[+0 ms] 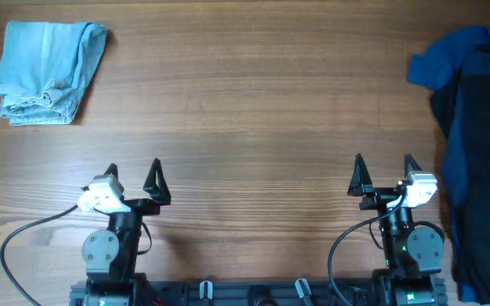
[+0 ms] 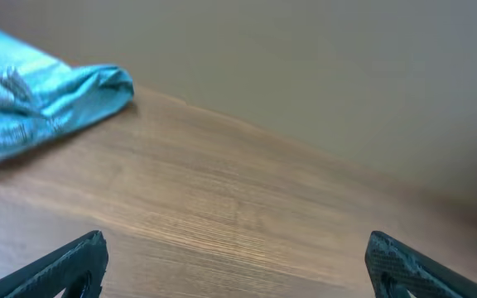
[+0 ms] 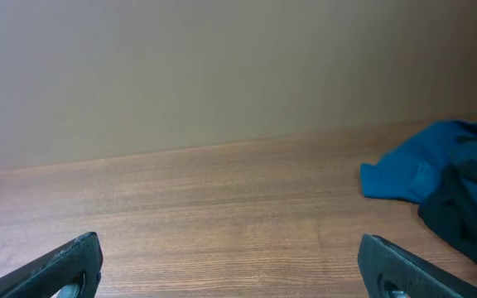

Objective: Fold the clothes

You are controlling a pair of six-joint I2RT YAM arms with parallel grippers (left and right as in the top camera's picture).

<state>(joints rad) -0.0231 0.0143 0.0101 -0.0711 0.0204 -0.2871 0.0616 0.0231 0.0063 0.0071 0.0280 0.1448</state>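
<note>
The light blue denim shorts (image 1: pixel 49 72) sit folded in a compact bundle at the far left corner of the wooden table (image 1: pixel 253 110), well apart from both arms. Left gripper (image 1: pixel 133 167) and right gripper (image 1: pixel 384 160) hover at the near edge, jaws spread wide, holding nothing. A heap of dark blue garments (image 1: pixel 475 153) lies along the right edge.

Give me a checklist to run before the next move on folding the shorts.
1. The left gripper open and empty: ok.
2. The right gripper open and empty: ok.
3. The denim shorts uncovered and in full view: ok.
4. Shorts spread flat: not ok, folded at the far left corner.
5. The dark garments apart from the shorts: ok, at the right edge.
6. Shorts within the left arm's reach: cannot tell.
</note>
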